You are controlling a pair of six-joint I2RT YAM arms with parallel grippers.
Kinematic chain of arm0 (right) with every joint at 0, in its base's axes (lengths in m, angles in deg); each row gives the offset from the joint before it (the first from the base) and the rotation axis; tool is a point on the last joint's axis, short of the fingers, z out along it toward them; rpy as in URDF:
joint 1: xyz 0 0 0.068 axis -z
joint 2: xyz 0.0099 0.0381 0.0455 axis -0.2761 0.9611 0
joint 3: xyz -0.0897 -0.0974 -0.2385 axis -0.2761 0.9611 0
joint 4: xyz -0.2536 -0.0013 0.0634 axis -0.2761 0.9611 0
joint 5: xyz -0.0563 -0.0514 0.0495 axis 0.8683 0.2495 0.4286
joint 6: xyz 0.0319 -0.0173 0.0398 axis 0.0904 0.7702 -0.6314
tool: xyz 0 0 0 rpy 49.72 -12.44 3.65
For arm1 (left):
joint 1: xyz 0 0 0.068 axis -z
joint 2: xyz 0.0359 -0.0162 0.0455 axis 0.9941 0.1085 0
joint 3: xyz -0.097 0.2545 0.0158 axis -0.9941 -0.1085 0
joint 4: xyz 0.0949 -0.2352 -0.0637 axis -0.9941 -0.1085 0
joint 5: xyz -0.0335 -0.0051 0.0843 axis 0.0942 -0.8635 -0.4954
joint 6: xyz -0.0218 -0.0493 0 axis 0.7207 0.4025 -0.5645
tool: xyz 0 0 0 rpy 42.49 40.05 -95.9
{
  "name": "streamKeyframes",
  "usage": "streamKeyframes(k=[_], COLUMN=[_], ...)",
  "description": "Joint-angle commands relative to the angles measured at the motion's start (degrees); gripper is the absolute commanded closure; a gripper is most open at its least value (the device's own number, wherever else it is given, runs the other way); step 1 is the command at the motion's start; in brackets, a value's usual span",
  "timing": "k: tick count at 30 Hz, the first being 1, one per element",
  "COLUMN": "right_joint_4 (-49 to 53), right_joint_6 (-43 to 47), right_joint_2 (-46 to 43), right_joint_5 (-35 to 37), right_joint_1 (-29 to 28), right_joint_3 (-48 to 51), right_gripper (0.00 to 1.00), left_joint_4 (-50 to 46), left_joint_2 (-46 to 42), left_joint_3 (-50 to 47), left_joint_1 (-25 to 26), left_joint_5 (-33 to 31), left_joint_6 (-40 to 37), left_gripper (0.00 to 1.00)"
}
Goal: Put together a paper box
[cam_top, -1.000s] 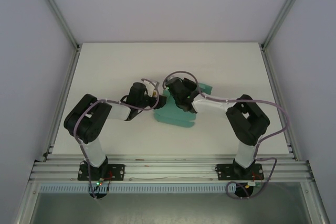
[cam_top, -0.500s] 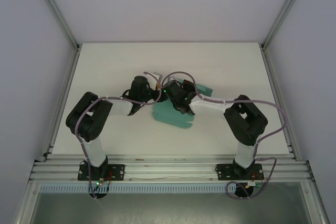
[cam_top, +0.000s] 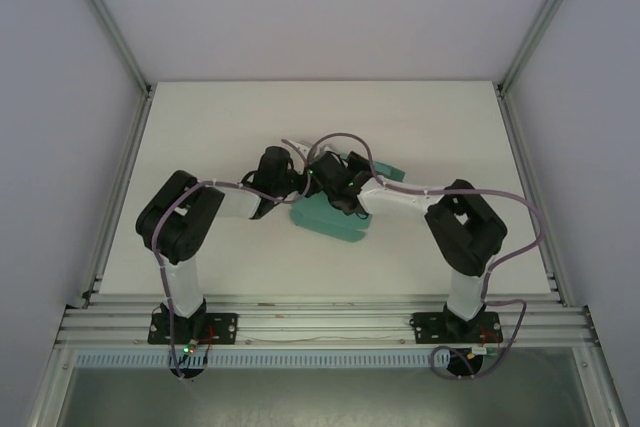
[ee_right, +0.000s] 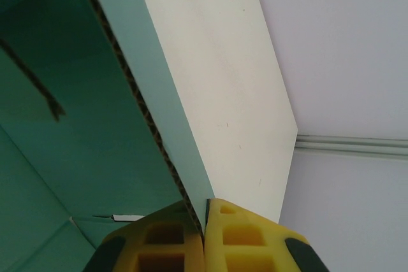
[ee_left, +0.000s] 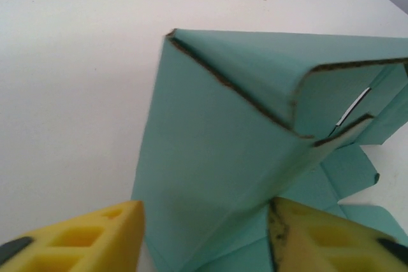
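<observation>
- The left fingers [ee_left: 76, 240] stand partly spread on either side of a raised wall of the paper box [ee_left: 217, 157]. Whether they press it cannot be told.
- The left arm [cam_top: 180, 222] is bent at the elbow, its forearm reaching right toward the middle of the surface [cam_top: 220, 117].
- The teal box lies half-folded at mid-surface, between the two wrists.
- The right fingers [ee_right: 248, 234] are closed, pinching the box's card edge.
- The right arm [cam_top: 465, 227] is bent and reaches left.

Overhead; wrist close-ups on paper box [cam_top: 325, 219]
</observation>
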Motion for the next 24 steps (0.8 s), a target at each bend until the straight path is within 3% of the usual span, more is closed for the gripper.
streamKeyframes(k=[1, 9, 15, 21, 24], right_joint_4=[2.41, -2.54, -4.0, -1.09, -0.76], right_joint_6=[-1.0, 5.01, 7.64, 5.65, 4.34], right_joint_2=[-1.25, -1.61, -1.78, -1.51, -2.02], right_joint_5=[-3.97, -2.16, -2.71, -3.19, -3.95], right_joint_1=[-0.79, -0.85, -0.35, -0.36, -0.35], right_joint_3=[2.4, 5.93, 5.9, 4.31, 4.27], right_gripper=[1.0, 0.99, 0.99, 1.0, 1.0], left_joint_4=[0.96, 3.3, 5.26, 4.05, 4.5], left_joint_2=[0.42, -1.39, -1.61, -1.35, -1.16], left_joint_3=[-0.2, -3.77, -4.67, -2.69, -1.85], left_joint_1=[0.49, 0.52, 0.61, 0.71, 0.8], left_joint_5=[-4.28, -7.01, -5.95, -0.39, 2.34], left_joint_6=[-0.91, -2.4, -3.42, -3.92, -2.75], left_gripper=[0.55, 0.72, 0.76, 0.59, 0.55])
